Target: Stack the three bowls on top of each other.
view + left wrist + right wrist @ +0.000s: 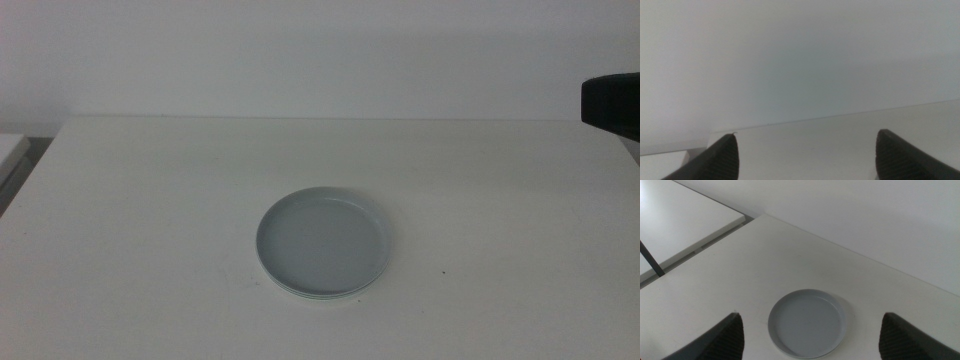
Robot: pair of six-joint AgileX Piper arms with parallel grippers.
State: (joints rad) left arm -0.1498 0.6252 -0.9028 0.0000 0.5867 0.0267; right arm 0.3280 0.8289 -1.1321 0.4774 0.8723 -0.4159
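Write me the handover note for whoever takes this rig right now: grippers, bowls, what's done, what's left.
Left gripper: open, holding nothing, facing the wall over the table edge, out of the middle view.
Right gripper: open, holding nothing, raised above the bowls.
Bowls: one stack near the middle of the white table, pale grey-blue bowl on top; thin rims of lower bowls show at the front edge, their colours not clear.
Done: stacking looks complete.
Left: nothing obvious; confirm three bowls are in the stack.
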